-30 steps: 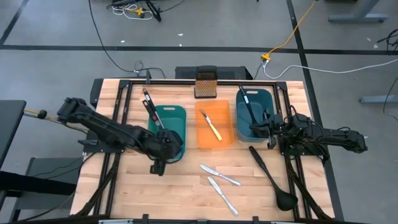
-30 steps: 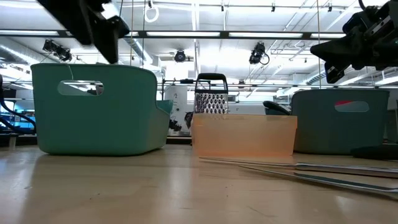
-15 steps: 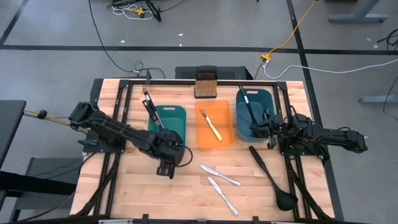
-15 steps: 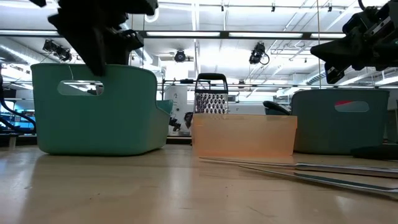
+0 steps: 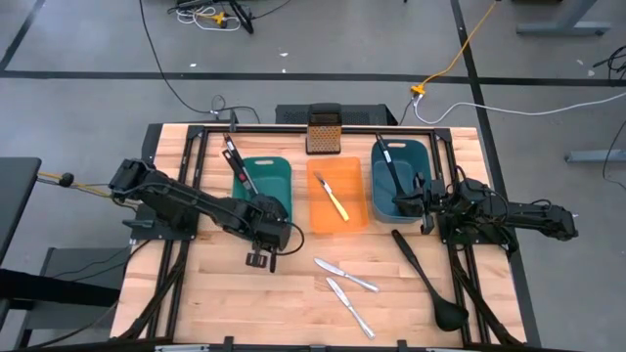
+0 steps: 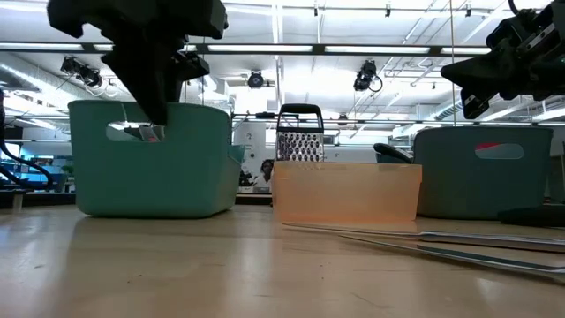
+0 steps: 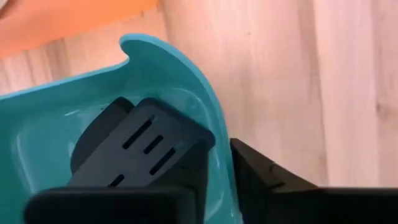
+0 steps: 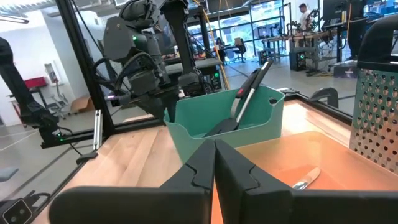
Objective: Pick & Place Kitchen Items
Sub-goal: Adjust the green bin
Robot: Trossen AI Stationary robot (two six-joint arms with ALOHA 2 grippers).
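Observation:
The teal bin [image 5: 269,181] stands at the table's far left with a black slotted spatula and another black utensil in it, a handle [image 5: 235,161] sticking out over its far rim. My left gripper [image 7: 221,155] is down at the bin's near wall, closing on it. A yellow-handled knife [image 5: 337,203] lies in the orange bin [image 5: 337,220]. Two silver knives [image 5: 344,276] [image 5: 350,305] and a black ladle [image 5: 425,279] lie flat on the wood. My right gripper [image 5: 401,203] hangs shut and level beside the darker bin [image 5: 401,181], holding nothing. My left gripper straddles the top of the teal bin's near wall [image 7: 213,127], above the handle cut-out [image 6: 132,132]. One finger [image 7: 198,174] is inside the bin and the other [image 7: 261,174] outside. The fingers come steeply from above. The bin stands upright on the table.
An upright metal grater [image 5: 323,132] stands at the far edge behind the orange bin. The darker bin holds a black utensil [image 5: 389,166]. Black frame rails run along both sides of the table. Bare wood lies at the near left.
My left gripper has gone toward the table's right and down onto the teal bin's near wall and is closing on it. The bin, with the utensils in it, has slid a little toward the far edge and stays upright.

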